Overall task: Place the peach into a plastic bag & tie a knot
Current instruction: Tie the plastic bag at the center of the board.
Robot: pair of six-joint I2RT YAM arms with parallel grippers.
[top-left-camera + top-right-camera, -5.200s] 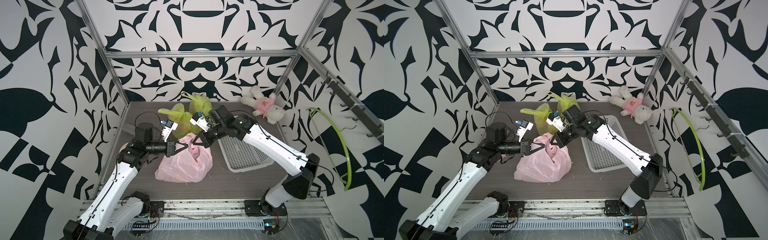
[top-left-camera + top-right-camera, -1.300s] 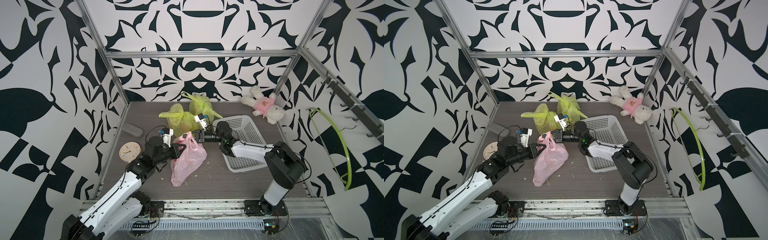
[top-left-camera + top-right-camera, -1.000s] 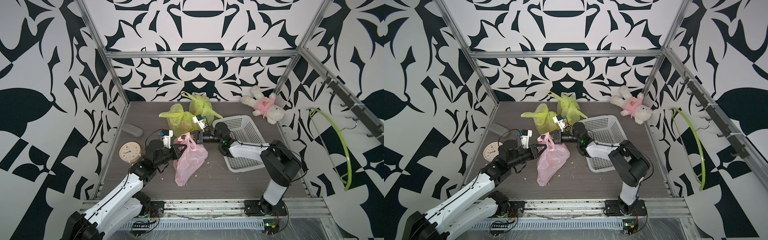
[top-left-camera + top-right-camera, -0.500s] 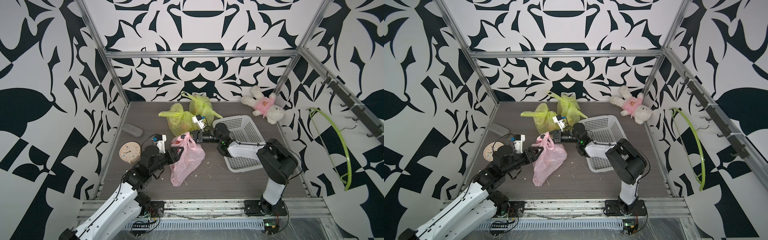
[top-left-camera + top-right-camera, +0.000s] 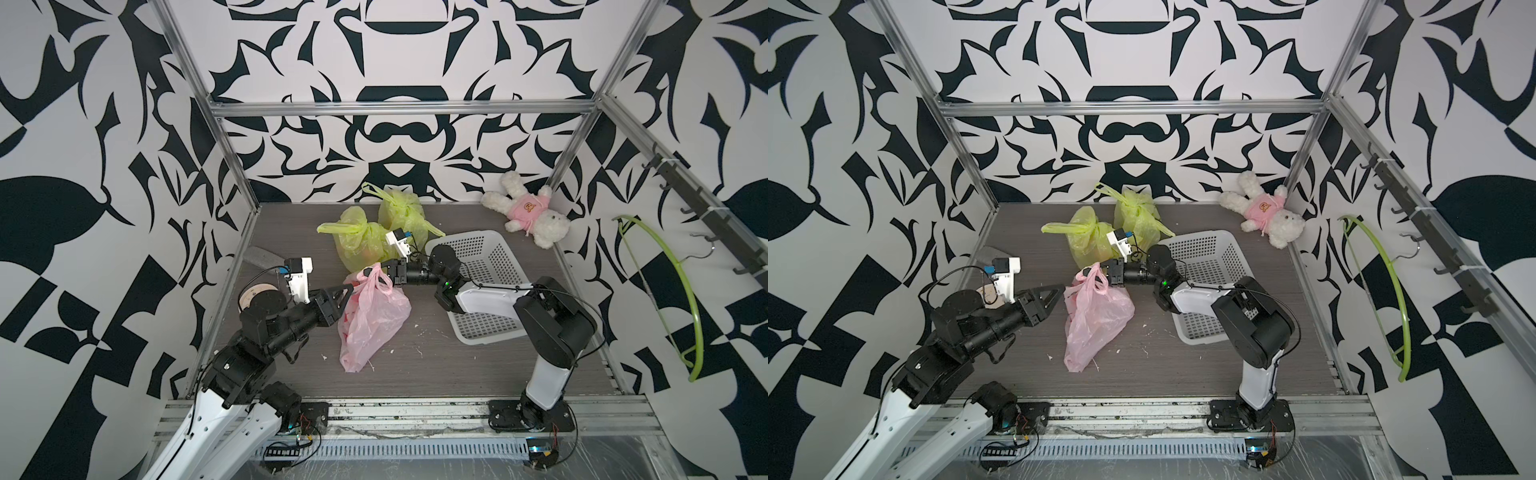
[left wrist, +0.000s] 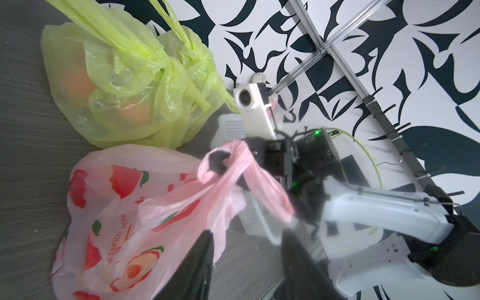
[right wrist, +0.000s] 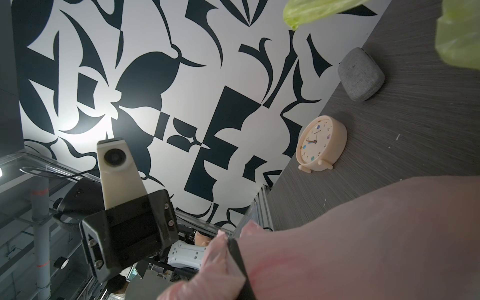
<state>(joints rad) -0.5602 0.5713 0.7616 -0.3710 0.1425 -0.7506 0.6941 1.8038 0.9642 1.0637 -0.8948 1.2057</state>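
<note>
Your right claw [image 5: 369, 274] is fully closed and it pinches a handle [image 6: 249, 179] of the pink bag [image 5: 370, 322]. In the left wrist view this handle makes a loop around the claw tip. The claw comes to the bag from 3 o'clock, and its arm lies low over the 9 o'clock edge of the white basket [image 5: 467, 240].

Your left claw [image 5: 347, 289] has its jaws partly apart. Its tip is a little away from the upper part of the bag, at 8 o'clock. In the left wrist view the gap between its two fingers [image 6: 202, 259] is free, so it holds nothing that I can see.

The bag is in the middle of the table [image 5: 436, 374]. Its mouth points to 12 o'clock and hangs from the pinched handle, and its bottom rests toward 6 o'clock. The two handle strips cross each other just beside the right claw. Fruit pictures are printed on the film. Whether the peach is inside, I cannot tell.

Two tied green bags [image 5: 365, 241] stand just beside it at 12 o'clock. A clock [image 7: 320, 142] stands at 9 o'clock, near the table edge.
</note>
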